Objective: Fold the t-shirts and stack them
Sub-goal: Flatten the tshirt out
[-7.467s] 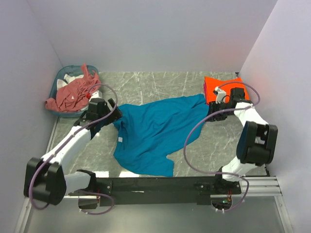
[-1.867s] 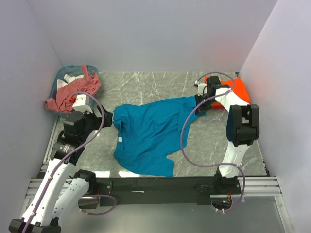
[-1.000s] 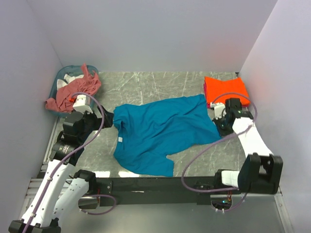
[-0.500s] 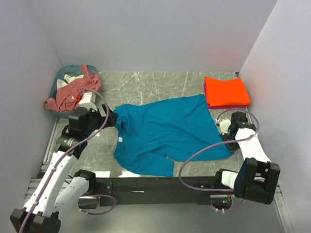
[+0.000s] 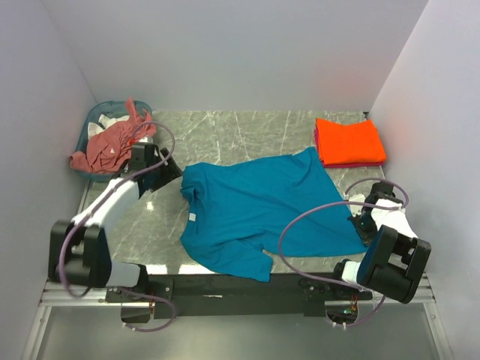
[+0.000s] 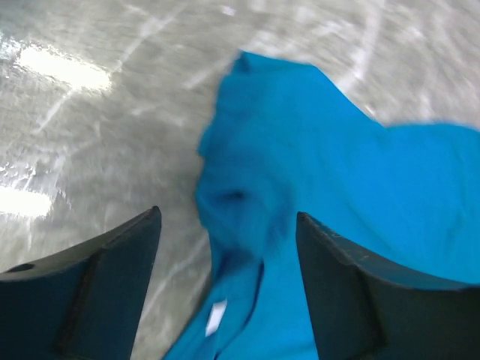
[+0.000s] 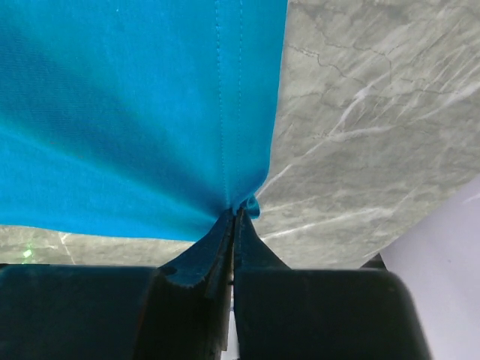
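My right pincer (image 7: 235, 214) is clamped tight on a stitched edge of the teal-blue t-shirt (image 5: 262, 202). In the wrist view the hem seam runs straight into the closed fingers, down at the near-right corner of the counter (image 5: 247, 135). My left pincer (image 6: 226, 217) stands wide and holds nothing. Its two fingers (image 6: 112, 259) straddle the bunched shoulder and collar of the same shirt, towards the left side of the counter, and the white neck tag (image 6: 215, 316) sits just below them.

The shirt lies across the middle of the counter, mostly flat. One sleeve is crumpled at the left, and a flap reaches the counter's near edge. The orange t-shirt (image 5: 349, 140) is already folded at the far-right corner of the counter. The salmon-pink t-shirt (image 5: 112, 142) is heaped in the basket (image 5: 95, 116) at the far-left corner.

I judge this cloth to be light, limp and a bit clingy on the stone. It should follow whichever corner I pull and wrinkle everywhere else. A single-layer pinch could slip or stretch the knit. I would take hold on doubled seams, meaning the hem corner on the right and the shoulder seam beside the collar on the left. Both sides should lift evenly so the body hangs straight before folding.
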